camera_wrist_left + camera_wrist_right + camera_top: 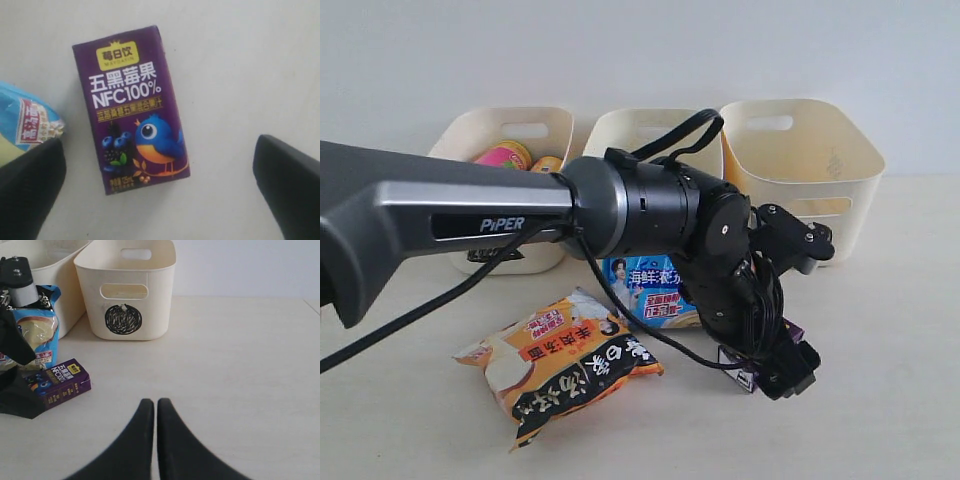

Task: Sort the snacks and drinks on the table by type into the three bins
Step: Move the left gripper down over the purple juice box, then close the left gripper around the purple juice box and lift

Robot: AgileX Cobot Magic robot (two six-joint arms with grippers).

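Pink chip tube and yellow chip tube inside leftmost cream bin

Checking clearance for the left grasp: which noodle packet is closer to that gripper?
The blue packet, right beside the left gripper; the orange packet lies farther off.

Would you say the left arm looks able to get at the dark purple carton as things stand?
Probably yes: the left pincer hangs open over the dark purple carton, which lies flat with nothing on it; only the blue packet's corner sits near one finger.
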